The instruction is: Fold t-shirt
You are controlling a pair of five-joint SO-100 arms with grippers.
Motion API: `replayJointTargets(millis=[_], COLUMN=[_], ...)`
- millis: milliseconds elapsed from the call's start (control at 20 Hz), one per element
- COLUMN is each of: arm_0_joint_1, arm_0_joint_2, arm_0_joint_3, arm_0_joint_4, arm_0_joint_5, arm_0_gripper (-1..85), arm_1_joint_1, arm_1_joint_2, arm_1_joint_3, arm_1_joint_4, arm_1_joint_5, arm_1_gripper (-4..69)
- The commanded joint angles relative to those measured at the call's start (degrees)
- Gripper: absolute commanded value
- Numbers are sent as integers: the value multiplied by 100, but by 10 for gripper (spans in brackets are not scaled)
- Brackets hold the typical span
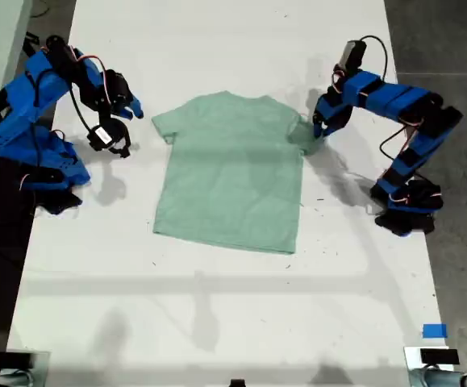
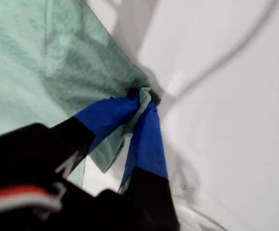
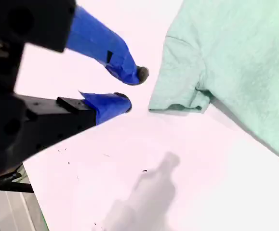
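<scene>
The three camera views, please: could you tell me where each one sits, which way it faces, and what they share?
Exterior view: overhead, looking down on the white table, the t-shirt and both blue arms.
First wrist view: rides my first gripper, looking along its blue fingers, which pinch a sleeve.
Second wrist view: rides my second gripper, open, looking past its fingers at the other sleeve, which lies apart from them.
Shared: all three show the t-shirt; my first gripper is at the exterior view's right, my second gripper at its left.
</scene>
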Motion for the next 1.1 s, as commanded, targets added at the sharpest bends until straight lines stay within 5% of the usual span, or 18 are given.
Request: replayJointTargets(millis=[0, 150, 250, 1050], arm_0_joint_1=[-88, -114, -123, -79], arm_0_joint_2=[62, 88, 88, 176], arm_0_joint_3=[-26, 9, 9, 105], arm_0_joint_4=[-70, -79, -123, -141], arm_0_joint_5=[44, 44, 44, 26], arm_0_gripper=[71, 71, 72, 71], arm_1_joint_1=[-53, -167, -343, -2646], arm_1_joint_2=[888, 1600, 1547, -2927], arm_1_joint_3=[-844, -1881, -2162, -5933], arm_1_joint_4=[1178, 2461, 2584, 141], arm_1_joint_5=[-123, -193, -132, 1310], arm_1_gripper=[-11, -11, -11, -11])
